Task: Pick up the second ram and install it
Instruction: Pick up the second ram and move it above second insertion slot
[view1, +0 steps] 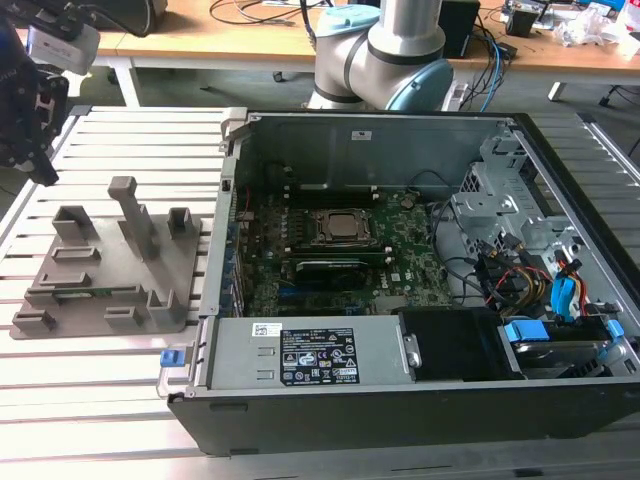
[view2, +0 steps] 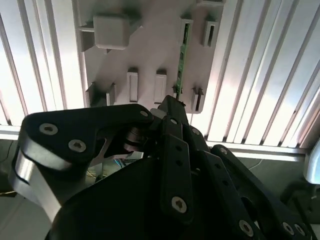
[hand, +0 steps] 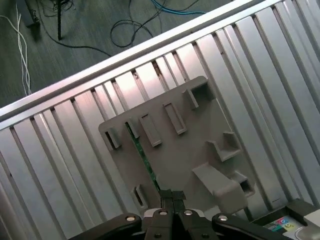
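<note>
Grey holder tray (view1: 105, 262) beside open computer case (view1: 330, 140) on slatted table (view1: 90, 400).

My pincer (hand: 172, 196) is showing matt black links, with a brushed bare-metal bracket (view2: 30, 170) in the second wrist view. The desk (view1: 110, 400) is reading as ribbed aluminium, satin, throwing soft glare. The holder tray (hand: 185, 150) is looking like matt grey plastic. The second ram (hand: 144, 159) is showing green circuit board with a dull sheen. The PC case (view1: 330, 150) is reading as grey sheet metal inside and matt black outside.

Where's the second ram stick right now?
The second ram stands on edge in the grey holder tray, at the exterior view's left of the computer case.
</note>
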